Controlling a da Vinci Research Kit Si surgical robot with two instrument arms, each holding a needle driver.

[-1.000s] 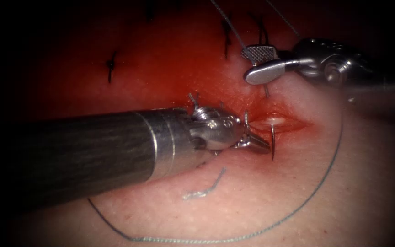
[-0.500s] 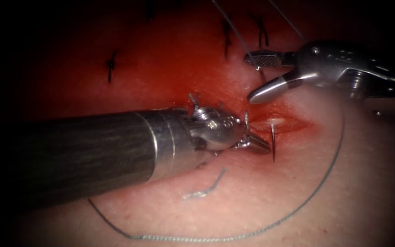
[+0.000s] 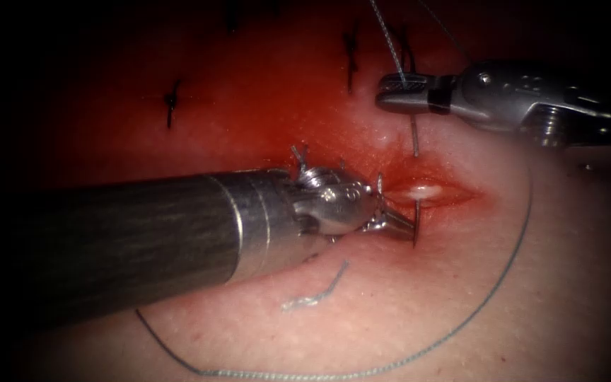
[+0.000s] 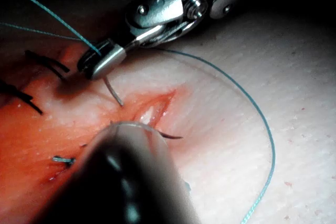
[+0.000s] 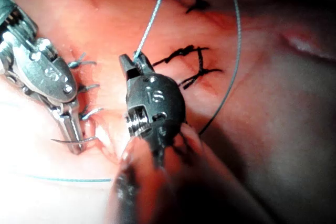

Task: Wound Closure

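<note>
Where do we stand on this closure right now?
Done: dark stitches sit in the tissue beyond the cut. In hand: the needle spans the cut inside the tissue, left tool by its emerged tip, right tool shut on its rear part. Left: the cut gapes, and the thread lies slack.

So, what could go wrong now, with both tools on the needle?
1. The left tool is at the needle's emerged tip by the cut. The right tool grips it near the rear end, and the middle is in the tissue. Opposed pulls could tear the tissue or bend the needle.
2. The thread runs into the right tool's shut jaws. It may be pinched there and fray, but I cannot tell.
</note>
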